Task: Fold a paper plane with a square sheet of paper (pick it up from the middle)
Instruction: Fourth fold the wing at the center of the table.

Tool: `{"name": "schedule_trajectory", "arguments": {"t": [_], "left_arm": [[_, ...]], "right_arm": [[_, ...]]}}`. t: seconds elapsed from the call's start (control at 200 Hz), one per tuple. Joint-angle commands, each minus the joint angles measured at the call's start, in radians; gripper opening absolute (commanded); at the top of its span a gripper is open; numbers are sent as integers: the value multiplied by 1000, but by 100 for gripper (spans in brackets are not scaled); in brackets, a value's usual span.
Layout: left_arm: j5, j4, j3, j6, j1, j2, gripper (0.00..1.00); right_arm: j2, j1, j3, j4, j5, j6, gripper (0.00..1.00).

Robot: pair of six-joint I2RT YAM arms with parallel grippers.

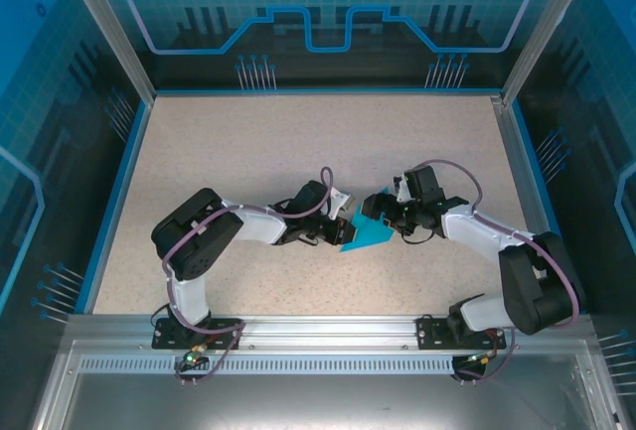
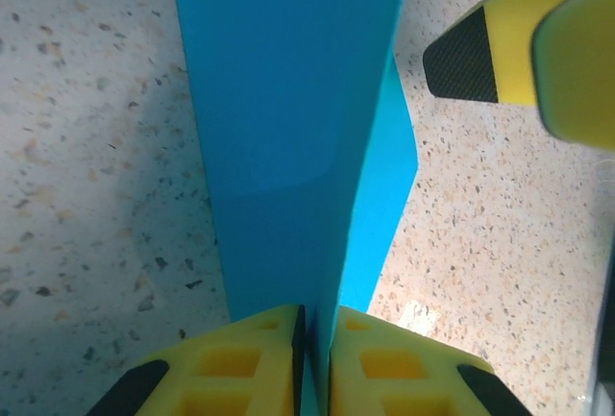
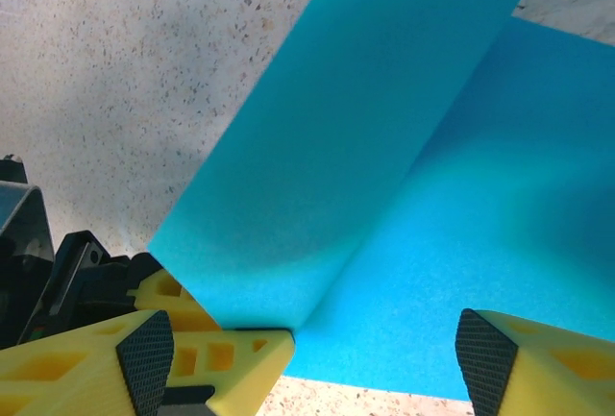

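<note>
The square sheet of paper [image 1: 370, 235] is cyan-blue and folded along a crease, lying at the table's middle between both arms. One flap [image 3: 346, 147] stands up from the crease and the other lies flat [image 3: 480, 272]. My left gripper [image 2: 312, 325] is shut on the sheet's folded edge [image 2: 288, 99], with both yellow fingers pressed against the paper. My right gripper [image 3: 312, 358] is open, its two fingertips spread wide over the far right part of the sheet without touching it. Its yellow fingers [image 2: 519, 51] hover at the sheet's far right. The paper plane is not finished yet.
The speckled beige table [image 1: 248, 152] is bordered by a blue rim and glass walls [image 1: 318, 13]. The two grippers [image 1: 333, 226] [image 1: 386, 214] face each other closely across the paper. An aluminium rail [image 1: 318, 336] runs along the near edge.
</note>
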Motion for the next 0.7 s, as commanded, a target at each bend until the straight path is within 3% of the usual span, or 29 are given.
{"name": "schedule_trajectory", "arguments": {"t": [0.0,0.695], "left_arm": [[60,-31,42,-35,4,22,16],[109,-166,149,-39,2,97,14]], "right_arm": [[-7,5,-11,-13,20,-6,79],[59,6,-5,19,33,-23,65]]}}
